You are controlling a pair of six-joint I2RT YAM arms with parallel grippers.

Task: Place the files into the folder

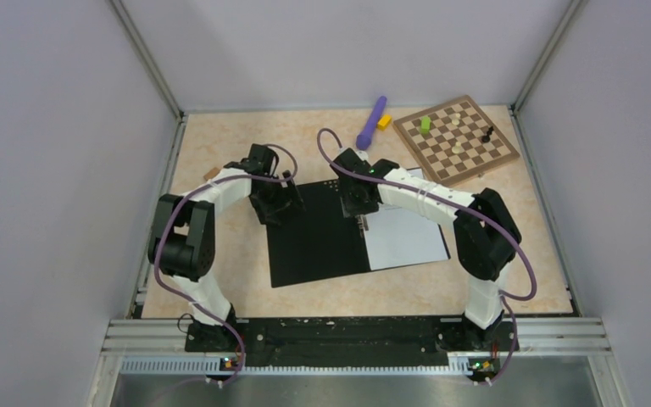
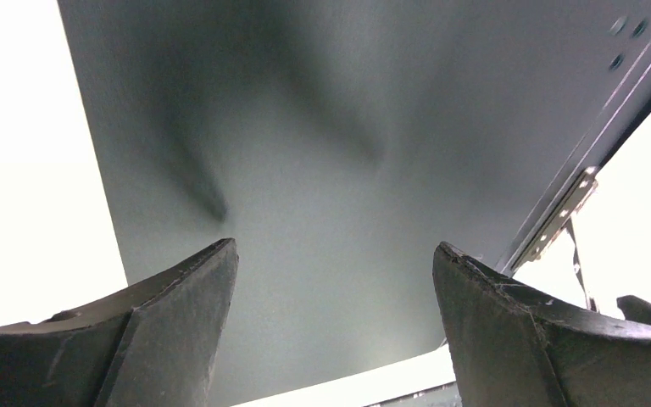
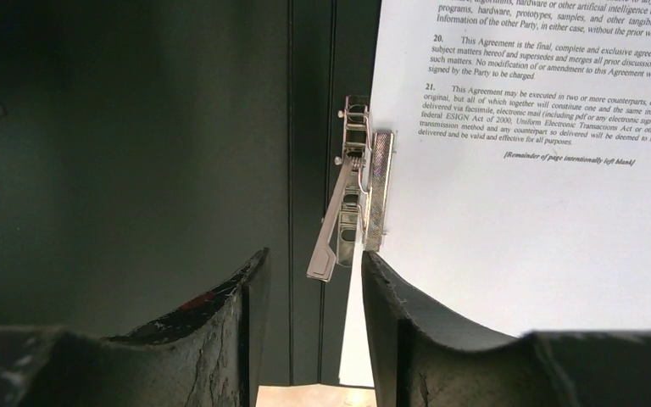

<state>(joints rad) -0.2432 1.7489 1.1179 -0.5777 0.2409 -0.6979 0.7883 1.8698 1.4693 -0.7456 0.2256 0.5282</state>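
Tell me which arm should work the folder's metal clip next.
Right. The right gripper is at the spine, jaws either side of the clip lever beside the paper. The left gripper hangs open over the bare black cover.

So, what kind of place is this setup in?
Probably a robot lab test cell: left arm and right arm bolted to a metal rail, plain grey walls closing in a small table, props like a chessboard.

hand spread above folder
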